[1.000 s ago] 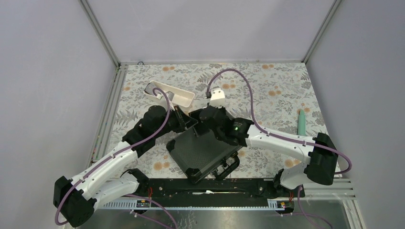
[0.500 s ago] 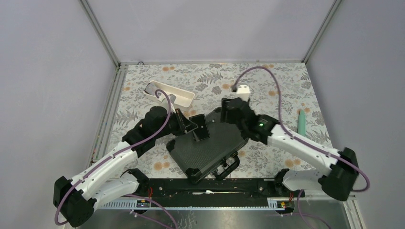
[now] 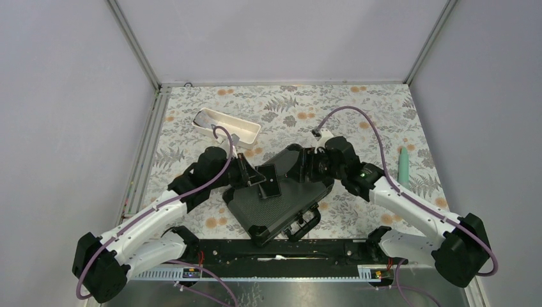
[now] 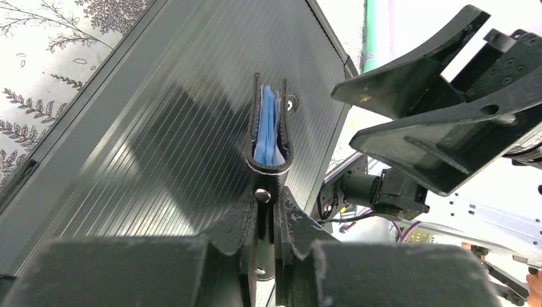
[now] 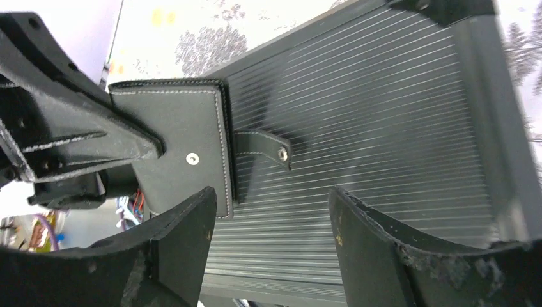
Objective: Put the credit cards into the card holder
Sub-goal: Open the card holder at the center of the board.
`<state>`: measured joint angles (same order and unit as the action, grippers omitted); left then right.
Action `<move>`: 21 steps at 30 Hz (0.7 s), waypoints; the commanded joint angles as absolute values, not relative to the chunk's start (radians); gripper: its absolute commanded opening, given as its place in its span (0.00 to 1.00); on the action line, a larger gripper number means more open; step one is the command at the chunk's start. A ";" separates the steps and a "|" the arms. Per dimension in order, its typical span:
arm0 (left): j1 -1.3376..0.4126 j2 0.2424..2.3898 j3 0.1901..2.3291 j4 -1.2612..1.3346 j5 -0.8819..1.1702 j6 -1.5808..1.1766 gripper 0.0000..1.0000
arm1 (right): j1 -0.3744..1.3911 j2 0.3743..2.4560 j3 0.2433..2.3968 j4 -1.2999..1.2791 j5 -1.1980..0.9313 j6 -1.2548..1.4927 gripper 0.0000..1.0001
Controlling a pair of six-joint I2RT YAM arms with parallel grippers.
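Observation:
My left gripper [image 3: 254, 177] is shut on the left edge of the card holder [image 3: 269, 181], a small black folding wallet held just above the black hard case [image 3: 281, 204]. The left wrist view shows the card holder [image 4: 268, 167] edge-on, folded almost closed beyond the left gripper [image 4: 268, 203]. Blue layers [image 4: 268, 128] show between its leaves; I cannot tell pockets from credit cards there. My right gripper [image 3: 306, 167] stands open to the wallet's right, apart from it. In the right wrist view the card holder [image 5: 179, 144] and its loose snap tab [image 5: 263, 146] lie ahead of the open right gripper [image 5: 271, 220].
A long white tray [image 3: 227, 125] stands at the back left on the flowered cloth. A green stick-like object [image 3: 404, 164] lies at the right. The hard case's handle [image 3: 305, 224] points toward the arm bases.
The right gripper has opened and drawn back to the right. The left gripper keeps the wallet in about the same place.

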<state>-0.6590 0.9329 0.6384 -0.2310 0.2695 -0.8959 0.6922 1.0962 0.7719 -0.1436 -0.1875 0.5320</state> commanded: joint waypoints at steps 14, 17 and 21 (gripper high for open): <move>-0.641 0.911 0.615 -0.185 0.302 -0.889 0.03 | 0.684 1.222 0.738 0.040 -0.250 0.542 0.47; -0.638 0.912 0.614 -0.188 0.303 -0.885 0.03 | 0.683 1.246 0.740 0.052 -0.253 0.541 0.44; -0.635 0.914 0.608 -0.186 0.301 -0.880 0.03 | 0.684 1.264 0.736 0.079 -0.265 0.545 0.40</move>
<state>-0.6411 0.9306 0.6109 -0.2310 0.2810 -0.8948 0.6903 1.2507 0.7368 0.0120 -0.2710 0.5434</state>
